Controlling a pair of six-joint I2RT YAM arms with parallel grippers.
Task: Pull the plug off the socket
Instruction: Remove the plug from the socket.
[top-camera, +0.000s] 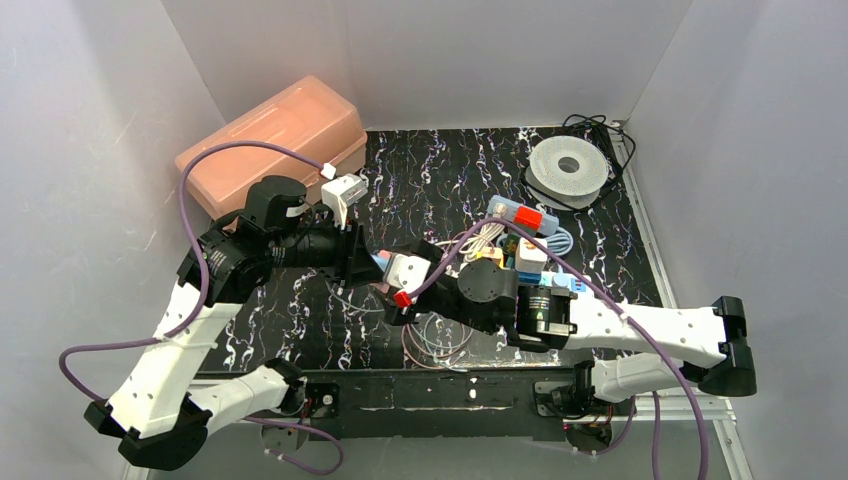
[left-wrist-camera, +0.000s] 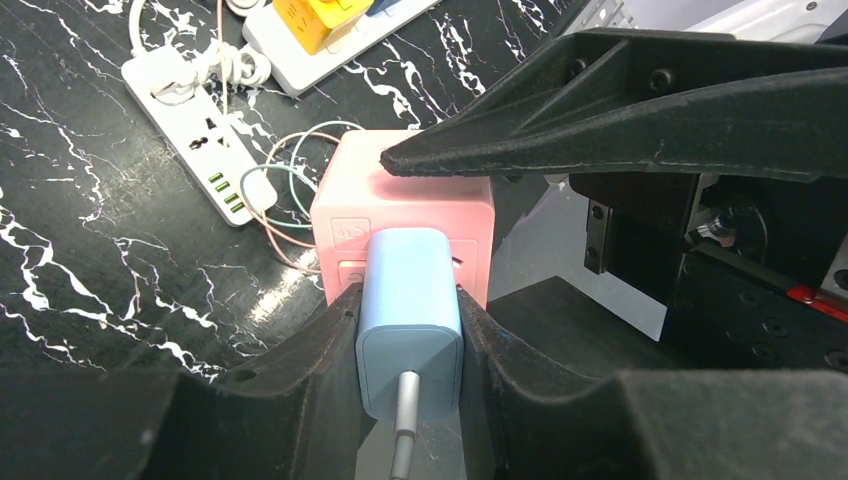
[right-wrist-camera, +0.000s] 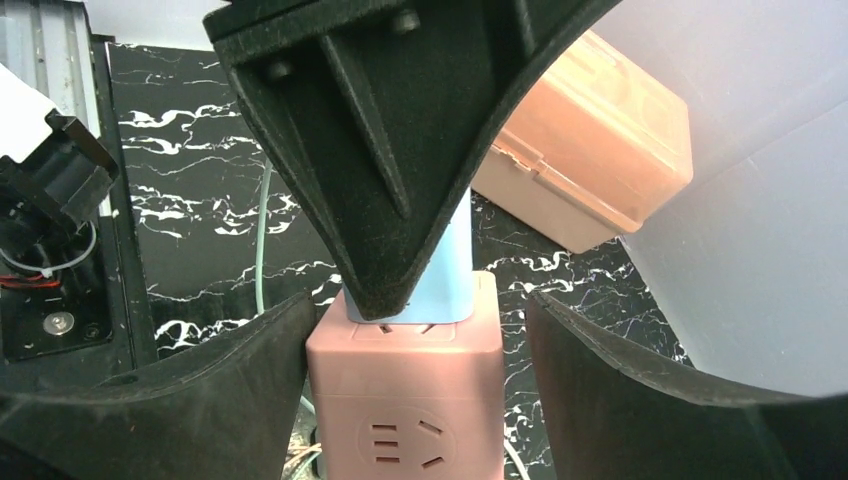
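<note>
— where's the thing they're after?
— mid-table, just past the arm bases. a pale blue boxy plastic plug (left-wrist-camera: 410, 330) is seated in one face of a pink cube-shaped plastic socket (left-wrist-camera: 400, 185), and its white cable (left-wrist-camera: 402, 445) runs back toward the left wrist.
— and who has hold of what?
— the left gripper (left-wrist-camera: 408, 305) is pinched narrow on the blue plug, a finger pressed to each side. the right gripper (right-wrist-camera: 418, 310) stands wide astride the pink cube. one finger (right-wrist-camera: 250, 370) looks to touch the cube's side and the other shows a clear gap, so i'd say it isn't gripping.
— so pulling now would be a mistake?
— i think so. the cube would likely just come along with the plug. i'd want the right jaws to close firmly on the cube's flat sides first. then the left can draw straight back along the pins, no twisting, no levering.
— anything to snag on?
— thin pastel wires (left-wrist-camera: 280, 190) loop on the black white-veined marbled table (left-wrist-camera: 80, 250) just beyond the cube, and a white power strip with green ports (left-wrist-camera: 205, 140) lies farther off. a slow, short pull should leave them alone. farther again, a peach translucent plastic box (top-camera: 275, 140) sits far left and a white spool (top-camera: 568, 168) far right, both well apart from the work.
</note>
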